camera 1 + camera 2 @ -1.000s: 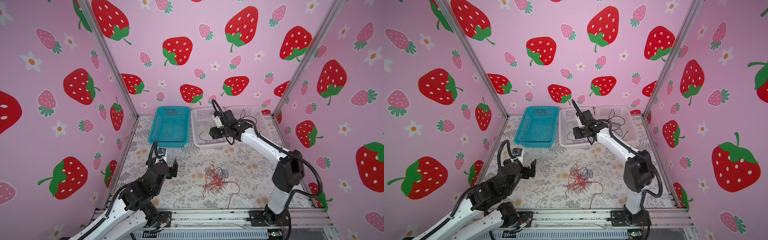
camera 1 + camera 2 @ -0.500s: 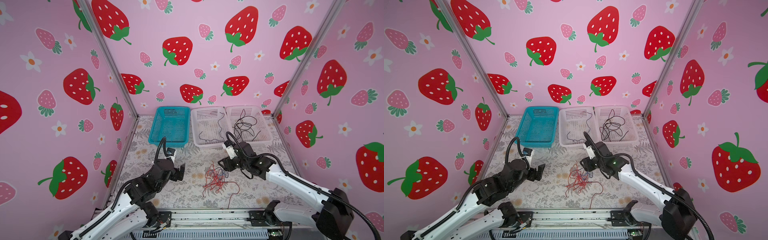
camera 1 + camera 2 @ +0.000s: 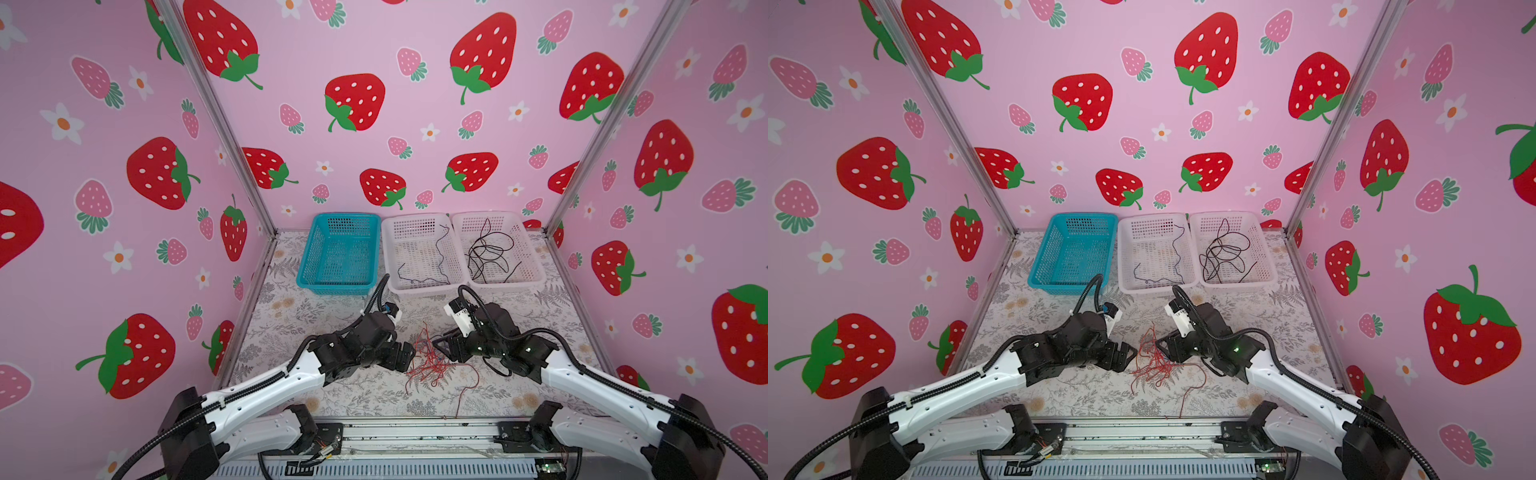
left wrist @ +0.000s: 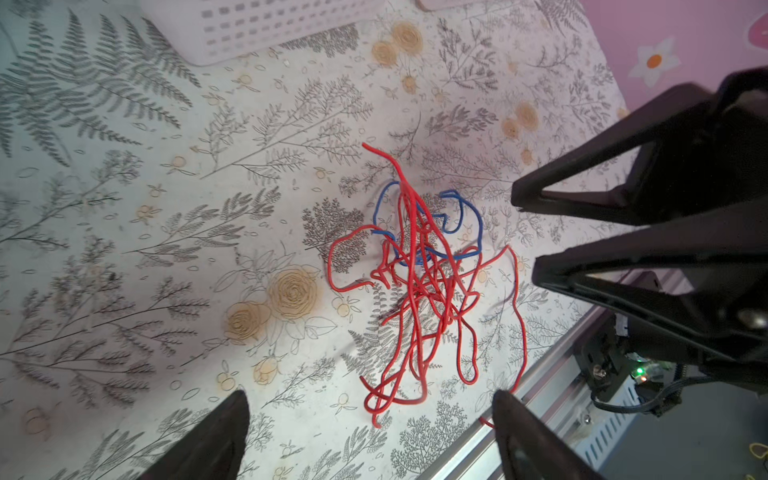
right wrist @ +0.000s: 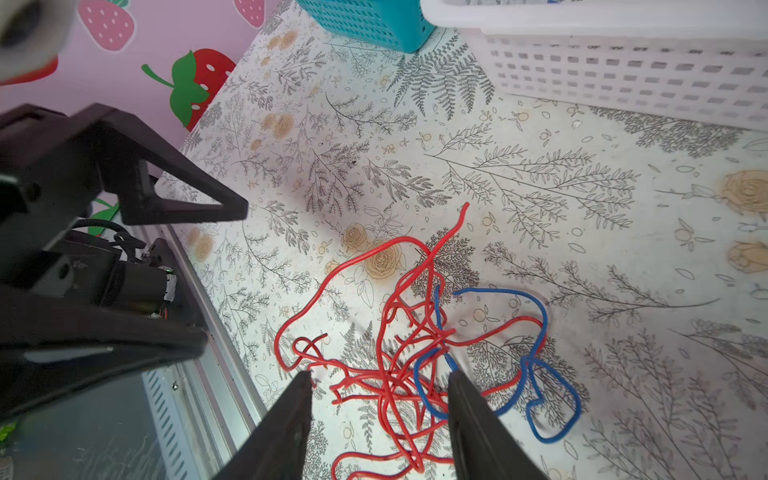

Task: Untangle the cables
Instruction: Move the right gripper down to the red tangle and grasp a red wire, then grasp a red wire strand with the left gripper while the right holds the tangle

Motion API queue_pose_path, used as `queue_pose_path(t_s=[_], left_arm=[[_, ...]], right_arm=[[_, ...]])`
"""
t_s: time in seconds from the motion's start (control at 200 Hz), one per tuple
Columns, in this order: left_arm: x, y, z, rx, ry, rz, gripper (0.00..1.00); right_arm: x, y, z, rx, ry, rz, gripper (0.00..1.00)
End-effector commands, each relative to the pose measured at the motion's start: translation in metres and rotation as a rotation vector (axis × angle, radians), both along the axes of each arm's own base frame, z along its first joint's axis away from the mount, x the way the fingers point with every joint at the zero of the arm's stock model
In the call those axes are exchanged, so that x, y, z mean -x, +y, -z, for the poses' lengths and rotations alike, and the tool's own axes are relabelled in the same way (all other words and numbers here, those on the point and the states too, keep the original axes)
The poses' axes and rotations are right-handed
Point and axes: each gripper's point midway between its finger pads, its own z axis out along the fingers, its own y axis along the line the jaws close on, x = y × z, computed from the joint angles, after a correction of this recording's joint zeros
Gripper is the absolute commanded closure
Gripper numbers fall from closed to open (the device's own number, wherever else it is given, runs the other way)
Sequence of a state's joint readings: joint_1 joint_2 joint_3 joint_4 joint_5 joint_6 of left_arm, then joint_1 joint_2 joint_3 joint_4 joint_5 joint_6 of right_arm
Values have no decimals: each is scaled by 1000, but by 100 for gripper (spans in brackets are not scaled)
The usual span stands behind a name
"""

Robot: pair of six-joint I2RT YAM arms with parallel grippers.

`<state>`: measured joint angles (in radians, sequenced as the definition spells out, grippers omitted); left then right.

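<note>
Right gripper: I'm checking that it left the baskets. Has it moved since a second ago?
Yes. The right gripper has come away from above the middle white basket, toward the camera, down to the tangled cables.

In both top views the left arm (image 3: 266,386) reaches in from 7 o'clock, with the left pincer (image 3: 409,353) pointing toward 3 o'clock and its jaws spread wide. The right arm (image 3: 602,382) reaches in from 5 o'clock. The right pincer (image 3: 437,341) points toward 9 o'clock, jaws parted less widely. The two pincers face each other, near but apart.
</note>
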<state>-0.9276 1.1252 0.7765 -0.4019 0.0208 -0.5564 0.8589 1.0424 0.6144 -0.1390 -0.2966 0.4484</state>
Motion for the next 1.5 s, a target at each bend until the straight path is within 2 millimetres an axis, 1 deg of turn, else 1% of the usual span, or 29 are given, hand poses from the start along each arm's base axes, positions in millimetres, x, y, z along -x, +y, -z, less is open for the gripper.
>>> queue_pose_path(t_s=[0.0, 0.08, 0.165, 0.21, 0.25, 0.37, 0.505, 0.7, 0.71, 0.73, 0.83, 0.935, 0.99, 1.005, 1.035, 1.151, 1.246, 1.366, 1.496], left_arm=[[-2, -17, -1, 37, 28, -3, 12], [-5, -21, 6, 24, 38, -9, 15], [-6, -25, 13, 20, 55, -5, 21], [-6, -28, 18, 13, 66, -2, 25], [-6, -30, 21, 11, 75, 2, 31], [-7, -35, 26, 15, 87, 8, 43], [-8, -36, 25, 22, 79, 8, 57], [-8, -38, 23, 37, 76, 14, 72], [-8, -38, 22, 38, 75, 15, 73], [-8, -38, 22, 41, 75, 16, 74], [-7, -39, 17, 53, 72, 23, 81], [-5, -38, 7, 65, 61, 32, 91], [-4, -37, 0, 71, 53, 34, 93], [-4, -37, -2, 73, 51, 36, 97], [-3, -35, -7, 75, 46, 35, 100], [-3, -25, -30, 95, 2, 21, 100], [-1, -16, -48, 118, -31, 8, 100], [1, -6, -70, 139, -62, -5, 100], [3, 9, -99, 146, -116, -29, 100]], right_arm=[[6, 6, 1, -27, 0, -25, 46], [6, 6, 10, -12, 12, -15, 46], [8, 6, 19, 4, 26, -20, 46], [9, 6, 22, 12, 27, -15, 46], [9, 6, 24, 14, 25, -12, 47], [10, 8, 26, 6, 27, -14, 47], [10, 12, 29, 3, 31, -18, 48], [9, 18, 35, 6, 38, -16, 48], [9, 18, 35, 7, 37, -15, 50], [8, 18, 37, 10, 39, -13, 51], [6, 21, 39, 2, 44, -3, 52], [3, 22, 41, 4, 45, 10, 55], [1, 21, 44, 14, 43, 22, 60], [1, 21, 44, 17, 42, 24, 62], [0, 20, 46, 23, 42, 30, 65], [-1, 16, 52, 39, 39, 47, 72], [-2, 14, 55, 44, 41, 58, 80], [-2, 13, 56, 45, 38, 66, 85], [-3, 10, 59, 59, 32, 74, 92]])
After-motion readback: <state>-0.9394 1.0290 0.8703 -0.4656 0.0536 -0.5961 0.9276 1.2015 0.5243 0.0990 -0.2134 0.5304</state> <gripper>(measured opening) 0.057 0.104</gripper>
